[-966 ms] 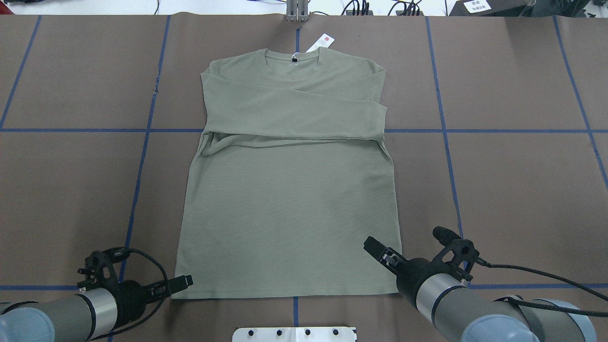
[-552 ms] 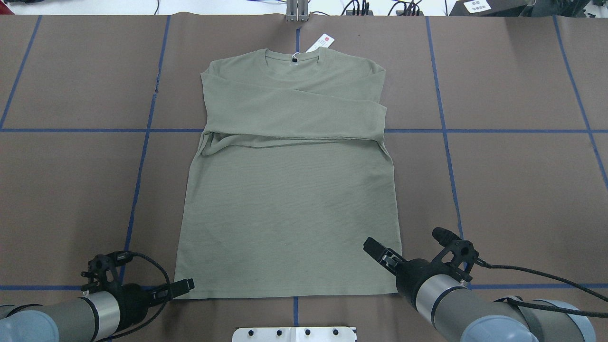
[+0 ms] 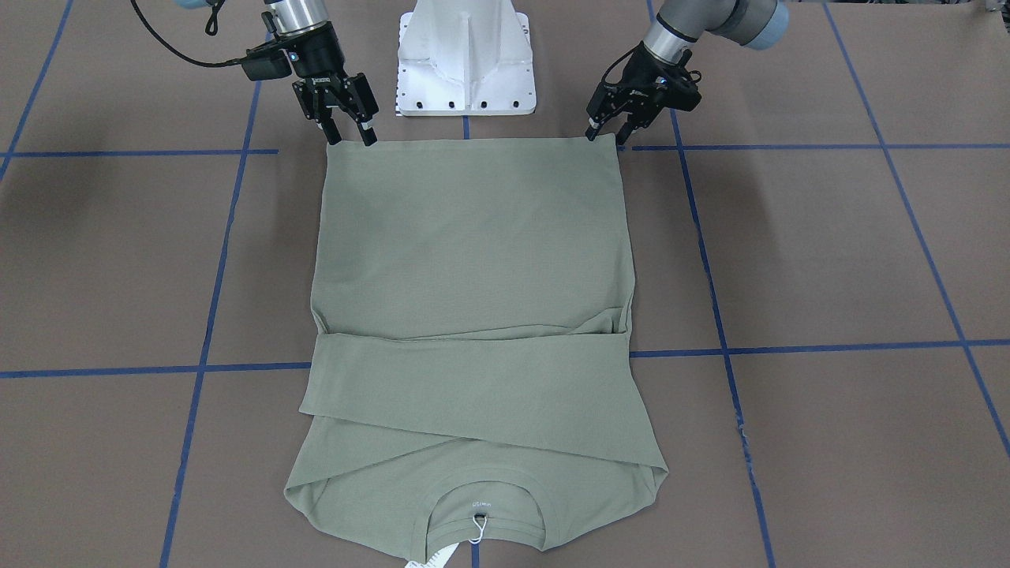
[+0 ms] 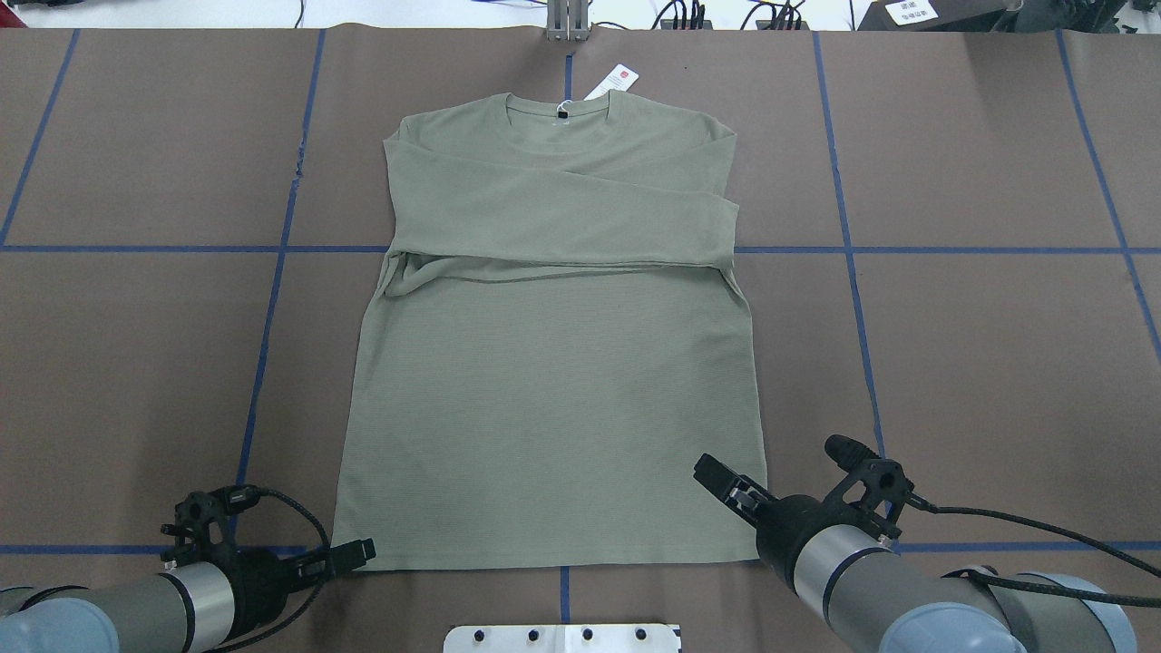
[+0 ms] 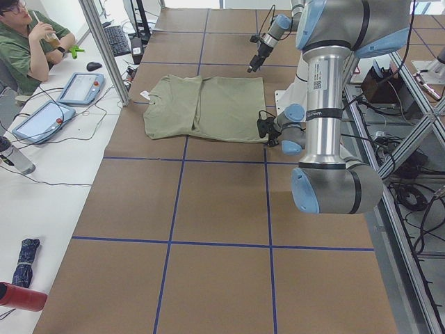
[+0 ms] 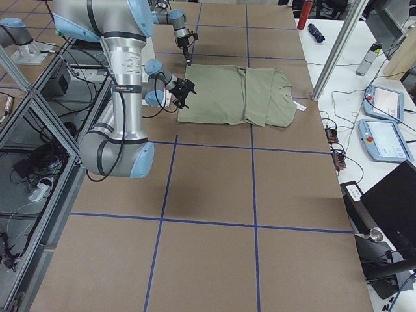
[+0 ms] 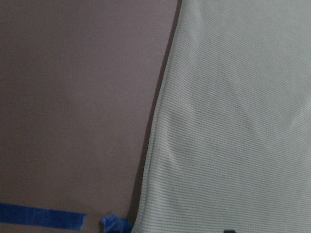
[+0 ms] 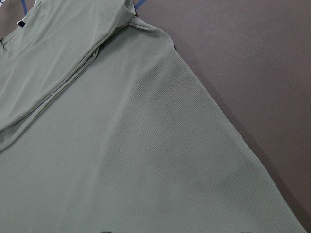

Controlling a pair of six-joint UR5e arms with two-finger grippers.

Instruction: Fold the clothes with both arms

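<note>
The olive-green long-sleeved shirt [image 4: 553, 408] lies flat on the brown table, collar at the far side, both sleeves folded across the chest. Its white hang tag [image 4: 617, 80] lies beyond the collar. My left gripper [image 4: 349, 551] is low at the near-left hem corner, open, with the corner [image 3: 607, 140] between its fingers. My right gripper [image 4: 721, 481] hovers over the near-right hem corner, fingers [image 3: 367, 134] apart. The left wrist view shows the shirt's side edge [image 7: 160, 126]. The right wrist view shows the shirt body [image 8: 121, 145].
The white pedestal base [image 3: 465, 55] stands just on the near side of the hem, between the arms. Blue tape lines [image 4: 272, 299] grid the table. A metal post [image 4: 568, 23] stands at the far edge. An operator [image 5: 28, 35] sits beyond the table, with tablets [image 5: 80, 87] nearby.
My left gripper has moved slightly toward the near table edge and in toward the shirt's hem corner. The right arm and the shirt have hardly moved.
</note>
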